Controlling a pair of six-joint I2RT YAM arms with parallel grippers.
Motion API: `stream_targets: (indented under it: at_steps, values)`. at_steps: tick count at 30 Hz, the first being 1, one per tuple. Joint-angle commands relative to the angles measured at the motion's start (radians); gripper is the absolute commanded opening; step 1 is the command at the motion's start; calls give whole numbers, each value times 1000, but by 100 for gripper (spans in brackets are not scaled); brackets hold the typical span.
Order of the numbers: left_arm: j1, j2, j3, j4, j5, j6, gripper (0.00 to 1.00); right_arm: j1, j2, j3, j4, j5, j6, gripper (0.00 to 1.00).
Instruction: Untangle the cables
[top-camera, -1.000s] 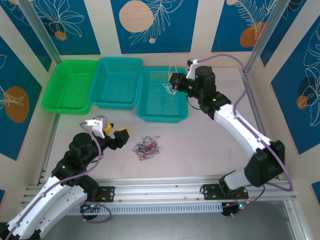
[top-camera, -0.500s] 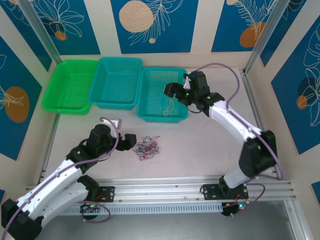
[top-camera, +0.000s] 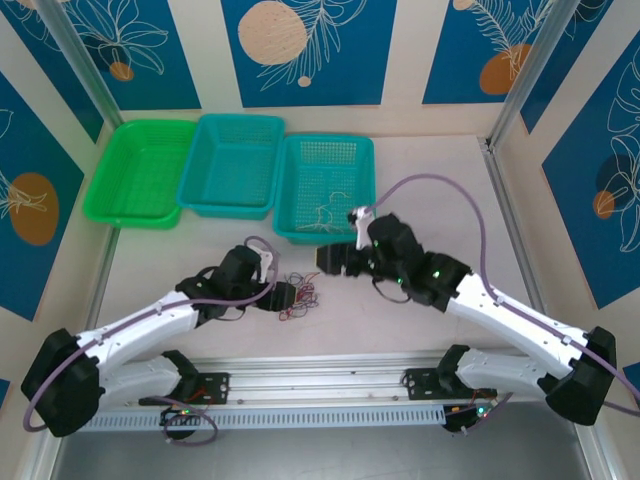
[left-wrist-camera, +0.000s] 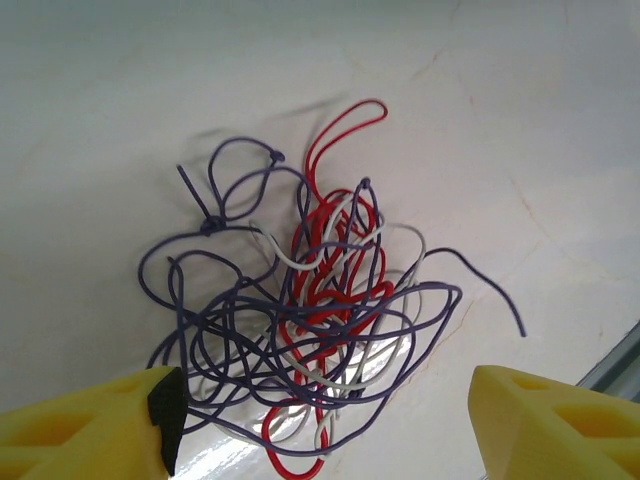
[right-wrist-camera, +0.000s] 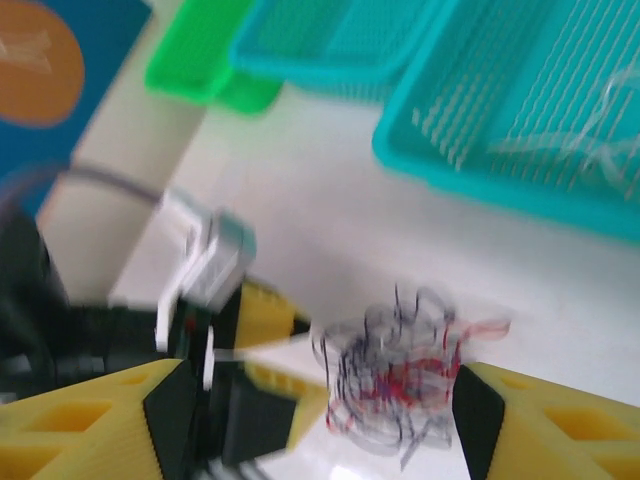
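Left wrist cam: cable snarl (left-wrist-camera: 310, 320) is purple, red and white strands looped together. Left gripper (left-wrist-camera: 322, 430) has yellow fingers apart at either side of it, clamping nothing. Top cam gives placement: the snarl lies on the pale table (top-camera: 450, 200) close to the near edge, about mid-width. Right gripper (top-camera: 330, 258) sits just beyond it. Right wrist cam is blurred but shows its jaws apart, empty. Along the far edge toward the left corner: green basket (top-camera: 130, 170), teal basket (top-camera: 232, 160), teal mesh basket (top-camera: 330, 165) holding a loose white wire (top-camera: 328, 208). Blue leaf-print wall panels (top-camera: 300, 50).
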Motion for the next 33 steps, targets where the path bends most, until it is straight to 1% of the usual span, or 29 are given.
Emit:
stream_targets:
  at_steps: [1,5,6,7,9,10,11,14,15,16,17,20,24,27,30,33]
  values:
    - [-12,64,33,18,-58,-34,75,59,9,-103,7,103,60,70]
    - [-12,176,64,9,-80,-31,74,79,70,-193,53,62,121,65]
    - [-13,197,66,14,-79,-31,72,81,86,-199,59,58,117,63]
    - [-12,218,67,25,-74,-31,68,81,103,-208,69,56,116,60]
    - [-12,252,62,48,-64,-33,55,76,135,-223,89,47,128,53]
    - [-13,268,61,51,-66,-35,47,68,152,-232,105,28,144,52]
    - [-12,286,62,49,-73,-34,37,58,168,-241,120,7,165,51]
    - [-12,325,60,32,-89,-15,13,24,211,-244,120,-15,249,51]
    - [-13,330,57,32,-95,-12,9,18,219,-247,129,-22,256,51]
    - [-13,334,46,41,-102,-9,3,16,226,-246,142,-25,260,51]
    - [-13,336,38,48,-105,-8,0,15,230,-247,158,-25,263,51]
    - [-12,339,10,93,-94,9,0,-7,251,-239,185,-43,292,51]
    - [-12,352,-2,113,-92,31,0,-56,295,-238,240,-152,402,51]
    - [-13,354,-15,129,-100,32,0,-57,344,-239,307,-230,492,51]
    - [-11,347,-31,154,-94,16,0,-51,393,-241,365,-263,550,51]
    - [-12,336,-42,165,-91,10,0,-42,457,-232,404,-287,579,46]
